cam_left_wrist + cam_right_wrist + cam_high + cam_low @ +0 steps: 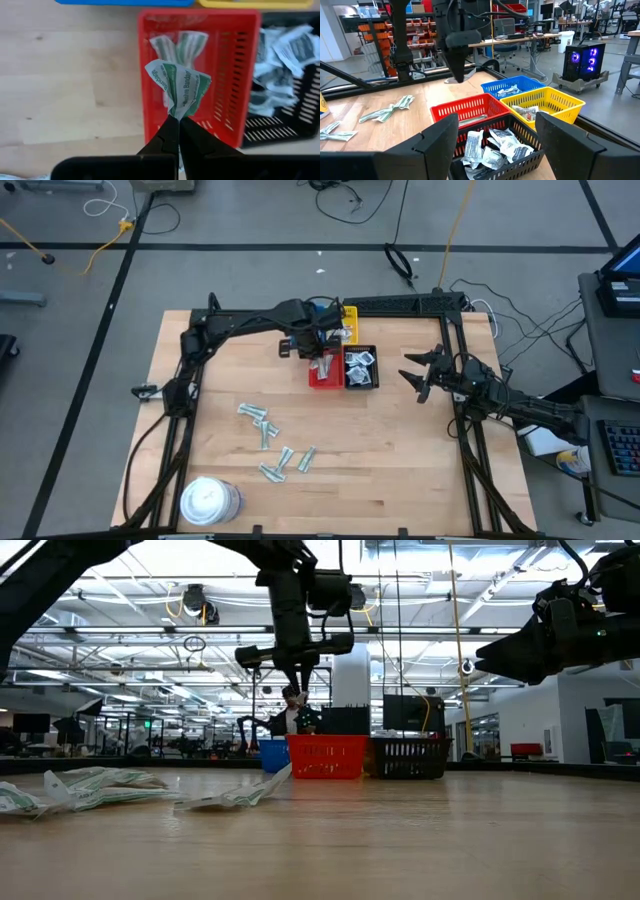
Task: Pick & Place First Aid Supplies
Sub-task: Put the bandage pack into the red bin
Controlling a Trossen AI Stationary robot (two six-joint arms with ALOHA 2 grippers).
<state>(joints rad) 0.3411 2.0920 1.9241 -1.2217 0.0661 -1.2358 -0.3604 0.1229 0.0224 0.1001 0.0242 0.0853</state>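
Grey floor [250, 220] strewn with cables; bright ceiling lights [150, 615]; orange shelving [372, 37].

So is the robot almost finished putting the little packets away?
Not yet. Some packets already lie in the black tray and the red tray. The left claw is shut on a green-striped packet above the red tray. Several strips are on the table, and the right claw waits open beside the trays.

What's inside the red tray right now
Two green-striped strip packets lie in the red tray. The left gripper holds another packet above it, hiding part of the tray floor, so more could lie underneath.
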